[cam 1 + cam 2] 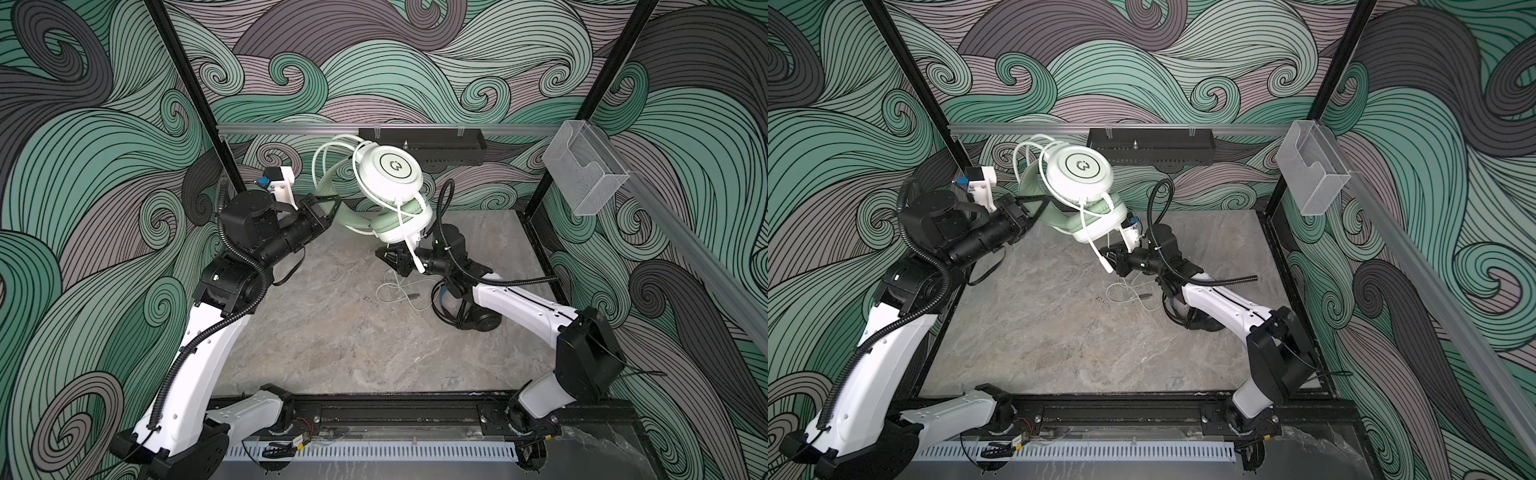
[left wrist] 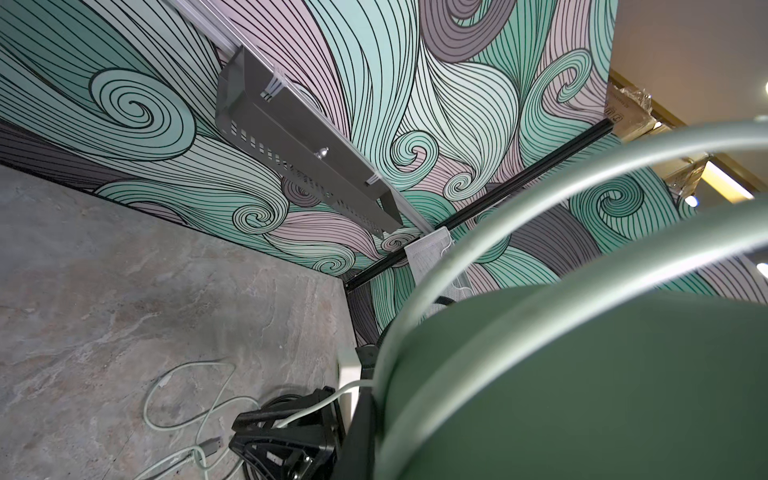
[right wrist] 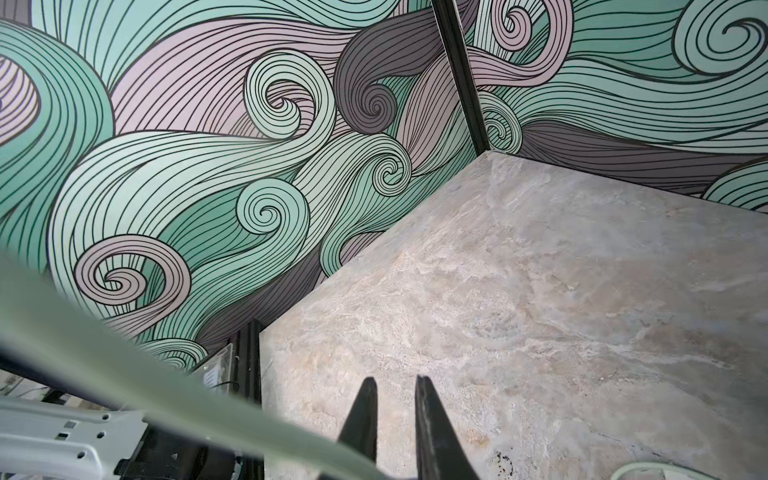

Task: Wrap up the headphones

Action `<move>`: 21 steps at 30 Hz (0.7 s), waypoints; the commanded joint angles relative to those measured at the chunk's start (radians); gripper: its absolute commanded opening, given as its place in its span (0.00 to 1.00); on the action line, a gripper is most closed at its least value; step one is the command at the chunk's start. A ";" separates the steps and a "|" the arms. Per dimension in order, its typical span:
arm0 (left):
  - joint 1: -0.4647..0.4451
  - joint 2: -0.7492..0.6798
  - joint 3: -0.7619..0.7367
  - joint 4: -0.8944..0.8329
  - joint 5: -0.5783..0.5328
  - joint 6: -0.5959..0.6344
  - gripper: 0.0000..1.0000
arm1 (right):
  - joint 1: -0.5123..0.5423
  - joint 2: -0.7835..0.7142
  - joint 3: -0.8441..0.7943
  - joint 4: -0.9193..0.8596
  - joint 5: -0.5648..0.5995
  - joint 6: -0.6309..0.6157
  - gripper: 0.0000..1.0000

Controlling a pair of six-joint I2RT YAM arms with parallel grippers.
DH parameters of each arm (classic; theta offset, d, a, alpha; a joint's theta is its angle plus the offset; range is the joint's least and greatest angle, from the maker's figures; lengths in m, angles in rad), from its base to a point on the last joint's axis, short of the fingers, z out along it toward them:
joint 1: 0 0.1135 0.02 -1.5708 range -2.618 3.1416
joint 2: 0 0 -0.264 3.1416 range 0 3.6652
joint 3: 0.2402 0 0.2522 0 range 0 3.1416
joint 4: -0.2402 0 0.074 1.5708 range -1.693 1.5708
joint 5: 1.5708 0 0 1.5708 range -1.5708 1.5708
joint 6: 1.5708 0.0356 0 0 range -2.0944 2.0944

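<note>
The mint-green and white headphones (image 1: 390,170) (image 1: 1079,168) hang in the air, high at the back. My left gripper (image 1: 330,203) (image 1: 1038,205) is shut on their green headband (image 2: 582,374); one dark finger (image 2: 361,432) shows beside it. Their white cable (image 1: 399,291) (image 1: 1129,293) (image 2: 178,399) drops to the table and ends in a loose loop. Just under the lower ear cup, my right gripper (image 1: 384,253) (image 1: 1113,253) (image 3: 395,380) has its jaws drawn close, and in the left wrist view the cable runs between its fingers (image 2: 282,432). The black headphones (image 1: 469,316) (image 1: 1196,320) lie under the right arm, partly hidden.
A black perforated tray (image 1: 422,143) hangs on the back rail. A silver-grey mesh bin (image 1: 582,174) is fixed to the right rail. Patterned walls close in the grey marble table (image 1: 332,340) on three sides.
</note>
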 commanded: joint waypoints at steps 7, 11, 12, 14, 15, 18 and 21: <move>0.004 -0.009 0.004 0.173 -0.091 -0.134 0.00 | 0.006 -0.021 -0.022 -0.055 0.021 -0.061 0.00; 0.011 0.002 -0.017 0.190 -0.185 -0.184 0.00 | 0.045 -0.085 -0.014 -0.211 0.095 -0.170 0.00; 0.010 0.010 -0.014 0.188 -0.214 -0.185 0.00 | 0.065 -0.105 -0.008 -0.269 0.127 -0.216 0.00; 0.015 0.025 -0.017 0.201 -0.262 -0.186 0.00 | 0.103 -0.142 -0.004 -0.357 0.188 -0.285 0.00; 0.015 0.033 -0.018 0.205 -0.290 -0.179 0.00 | 0.123 -0.161 -0.001 -0.395 0.218 -0.317 0.00; 0.021 0.058 -0.017 0.193 -0.373 -0.161 0.00 | 0.180 -0.214 0.012 -0.512 0.309 -0.404 0.00; 0.022 0.080 -0.023 0.161 -0.463 -0.164 0.00 | 0.237 -0.249 0.045 -0.622 0.396 -0.463 0.00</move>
